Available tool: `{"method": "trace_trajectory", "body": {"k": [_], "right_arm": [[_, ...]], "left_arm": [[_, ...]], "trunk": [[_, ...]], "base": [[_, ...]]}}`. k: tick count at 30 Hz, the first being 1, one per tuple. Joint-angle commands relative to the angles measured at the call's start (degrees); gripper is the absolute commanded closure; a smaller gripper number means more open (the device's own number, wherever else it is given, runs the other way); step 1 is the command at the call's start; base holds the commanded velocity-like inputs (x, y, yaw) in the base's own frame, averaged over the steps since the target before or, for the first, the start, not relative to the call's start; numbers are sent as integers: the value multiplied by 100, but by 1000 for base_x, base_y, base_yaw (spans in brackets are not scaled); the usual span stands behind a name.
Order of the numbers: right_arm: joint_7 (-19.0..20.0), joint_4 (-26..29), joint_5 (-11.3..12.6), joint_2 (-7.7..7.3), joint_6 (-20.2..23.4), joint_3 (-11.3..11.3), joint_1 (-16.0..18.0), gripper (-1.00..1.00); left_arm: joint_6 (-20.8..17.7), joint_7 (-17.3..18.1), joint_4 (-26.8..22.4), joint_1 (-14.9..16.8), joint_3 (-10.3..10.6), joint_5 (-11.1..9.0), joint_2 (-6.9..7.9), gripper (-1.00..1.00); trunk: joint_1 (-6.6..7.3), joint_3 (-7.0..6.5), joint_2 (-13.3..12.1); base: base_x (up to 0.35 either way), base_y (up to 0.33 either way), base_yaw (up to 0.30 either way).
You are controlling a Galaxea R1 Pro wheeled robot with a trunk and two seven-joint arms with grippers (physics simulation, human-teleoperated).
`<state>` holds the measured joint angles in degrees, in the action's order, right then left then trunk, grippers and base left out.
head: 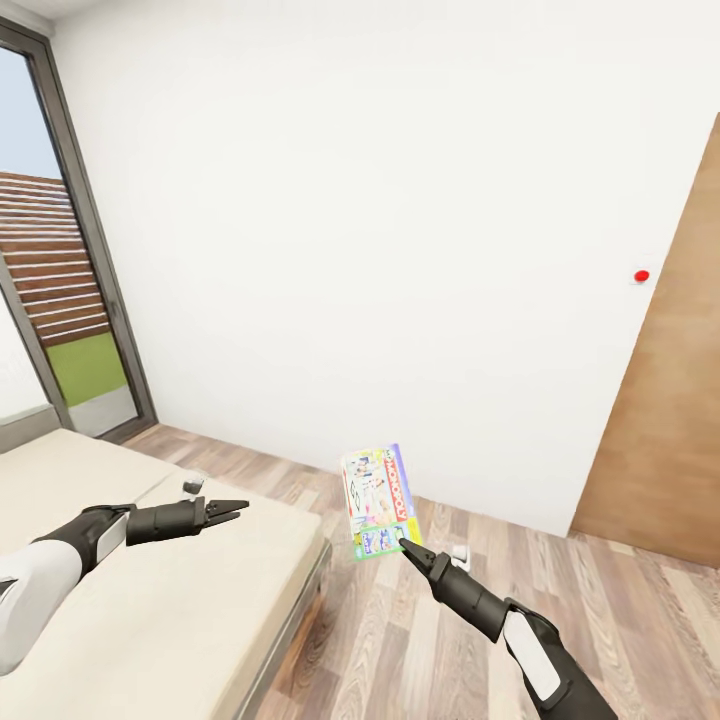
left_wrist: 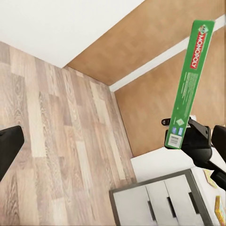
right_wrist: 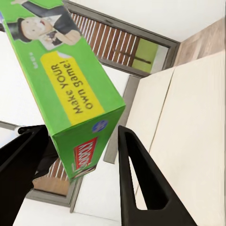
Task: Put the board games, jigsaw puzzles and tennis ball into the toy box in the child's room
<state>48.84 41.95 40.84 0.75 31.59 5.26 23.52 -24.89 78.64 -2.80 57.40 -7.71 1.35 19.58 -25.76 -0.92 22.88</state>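
My right claw [head: 407, 546] is clamped on the bottom edge of the flat green-and-purple cardboard Monopoly box [head: 378, 501], held upright. It looks light and stiff but likely to swing; a mid-edge hold seems steadier. My left claw [head: 240, 509], fingers apart, holds nothing above the cream bed [head: 150, 600].

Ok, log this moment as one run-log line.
right gripper: shut on Monopoly box, held upright | left gripper: open, empty, over bed | toy box: not reached

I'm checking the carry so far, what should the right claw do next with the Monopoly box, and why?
Probably keep the right claw shut on the flat green-and-purple Monopoly box and carry it toward the white three-drawer unit. The box is held upright over the wood-plank floor, beside the cream bed, with no toy box in sight.
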Motion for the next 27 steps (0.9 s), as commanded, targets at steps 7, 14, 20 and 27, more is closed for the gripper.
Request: {"method": "trace_trajectory", "body": {"k": [7, 14, 20, 27], "right_arm": [[7, -3, 38, 5, 49, 19, 4, 100], [4, -4, 38, 6, 49, 19, 4, 100], [3, -7, 38, 11, 42, 19, 4, 100], [-5, -11, 38, 13, 40, 19, 4, 100]], "left_arm": [[-60, -10, -2, -1, -20, 14, 2, -100], [-60, -20, -2, -1, -20, 14, 2, -100], [-60, -24, -2, -1, -20, 14, 2, -100], [-52, -26, -2, -1, -16, 14, -5, -100]], "trunk": [[-2, -31, 4], [-2, -65, 4], [-2, -93, 4], [-2, -127, 4]], "base": [[0, 0, -266], [0, 0, -266], [0, 0, -266], [0, 0, -266]]}}
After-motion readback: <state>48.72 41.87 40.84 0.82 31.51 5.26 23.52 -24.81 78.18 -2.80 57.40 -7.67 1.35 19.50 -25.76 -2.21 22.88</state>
